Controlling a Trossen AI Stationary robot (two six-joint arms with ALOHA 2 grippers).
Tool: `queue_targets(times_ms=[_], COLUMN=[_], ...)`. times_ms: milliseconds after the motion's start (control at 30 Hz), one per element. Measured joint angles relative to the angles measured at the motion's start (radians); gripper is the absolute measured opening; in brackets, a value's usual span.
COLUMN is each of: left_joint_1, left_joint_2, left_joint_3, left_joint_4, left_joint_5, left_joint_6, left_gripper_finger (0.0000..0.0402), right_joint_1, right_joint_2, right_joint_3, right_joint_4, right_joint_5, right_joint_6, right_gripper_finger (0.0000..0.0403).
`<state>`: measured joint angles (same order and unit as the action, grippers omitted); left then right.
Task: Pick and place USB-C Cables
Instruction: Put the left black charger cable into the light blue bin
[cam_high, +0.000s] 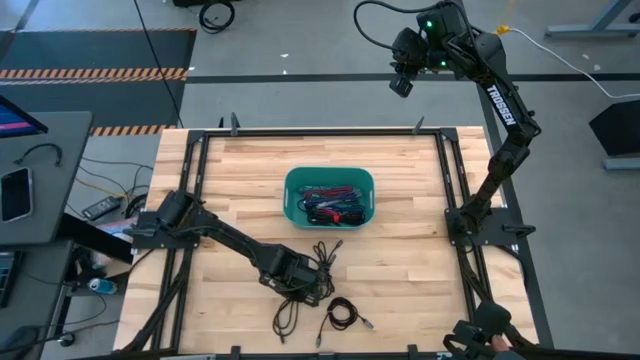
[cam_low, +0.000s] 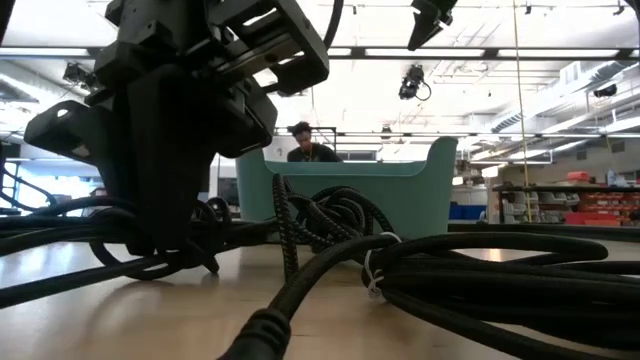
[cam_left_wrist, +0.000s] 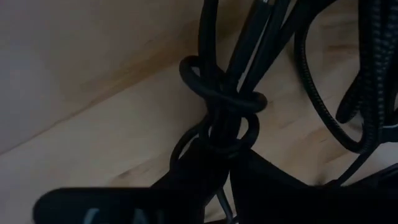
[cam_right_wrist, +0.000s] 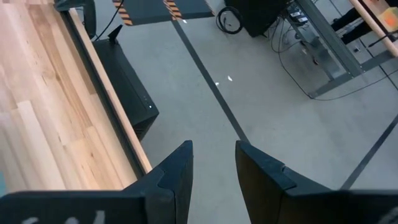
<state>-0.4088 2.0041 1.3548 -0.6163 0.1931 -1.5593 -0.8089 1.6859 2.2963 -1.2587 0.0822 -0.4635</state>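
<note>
Left gripper (cam_high: 312, 285): down at the table near its front edge, fingers (cam_left_wrist: 193, 180) closed around a black cable bundle (cam_left_wrist: 227, 118); the wrist view shows the bundle's tied waist sitting right between them.
Right gripper (cam_right_wrist: 212, 163): raised high beyond the table's far right corner, over the floor, fingers parted with a narrow gap and nothing between them.
Arms: two, both dark; the left one reaches low across the wood, the right one stands folded upward.
Bin (cam_high: 293, 205): one, teal, at mid-table, just beyond the left gripper and well apart from the right one.
Cables in bin (cam_high: 335, 203): a tangled heap of black, blue, red and magenta strands; the number cannot be told.
Cables on table: three black bundles in the high view. One is under the left gripper, in its grasp. One loose cable (cam_high: 326, 251) lies just beyond the gripper, toward the bin. One round coil (cam_high: 341, 314) lies just beside the gripper on its right, nearer the front edge. Long black strands (cam_high: 286, 318) trail from the gripper toward the front edge.
Low view: thick black cable loops (cam_low: 480, 265) lie across the foreground, the left gripper's body looms beside them, and the bin stands behind.
Person (cam_low: 305, 143): one, seen behind the bin in the room.
</note>
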Motion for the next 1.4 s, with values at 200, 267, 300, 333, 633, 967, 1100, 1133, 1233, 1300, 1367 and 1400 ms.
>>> queue_targets(times_ms=[200,267,300,333,633,967,1100,1133,1233,1300,1367,1400], left_joint_1=[0.002,0.011,0.018,0.025,0.14,0.397,0.509,0.535,0.589,0.61,0.622,0.627], left_joint_2=[-0.017,-0.046,-0.068,-0.091,-0.384,-0.562,-0.566,-0.565,-0.555,-0.544,-0.526,-0.514], left_joint_3=[-0.002,-0.003,-0.003,-0.003,-0.003,-0.002,-0.001,0.006,0.05,0.097,0.162,0.199], left_joint_4=[-0.01,-0.032,-0.052,-0.074,-0.272,-0.277,-0.224,-0.218,-0.168,-0.166,-0.159,-0.155], left_joint_5=[-0.033,-0.073,-0.095,-0.116,-0.453,-0.622,-0.546,-0.513,-0.449,-0.441,-0.438,-0.439], left_joint_6=[0.043,0.079,0.097,0.118,0.405,0.941,1.173,1.221,1.351,1.435,1.516,1.556], left_gripper_finger=[0.0046,0.0046,0.0046,0.0046,0.0046,0.0046,0.0046,0.0046,0.0046,0.0046,0.0046,0.0046], right_joint_1=[0.0,0.0,0.0,0.0,0.0,0.0,0.0,0.0,-0.005,-0.008,-0.014,-0.016], right_joint_2=[0.0,0.0,0.0,0.0,0.0,0.0,0.0,0.0,0.0,0.0,0.0,0.0], right_joint_3=[0.0,0.0,0.0,0.0,0.0,0.0,0.0,0.0,0.0,0.0,0.0,0.0], right_joint_4=[0.0,0.0,0.0,-0.001,-0.001,0.001,0.001,0.0,0.001,0.001,0.001,0.001], right_joint_5=[0.0,0.0,0.0,0.0,-0.001,-0.001,0.0,0.0,0.0,0.0,0.001,0.001], right_joint_6=[0.001,0.001,0.001,0.001,0.001,0.103,0.134,0.145,0.169,0.18,0.186,0.196], right_gripper_finger=[0.0126,0.0126,0.0126,0.0126,0.0126,0.0126,0.0126,0.0126,0.0126,0.0126,0.0126,0.0126])
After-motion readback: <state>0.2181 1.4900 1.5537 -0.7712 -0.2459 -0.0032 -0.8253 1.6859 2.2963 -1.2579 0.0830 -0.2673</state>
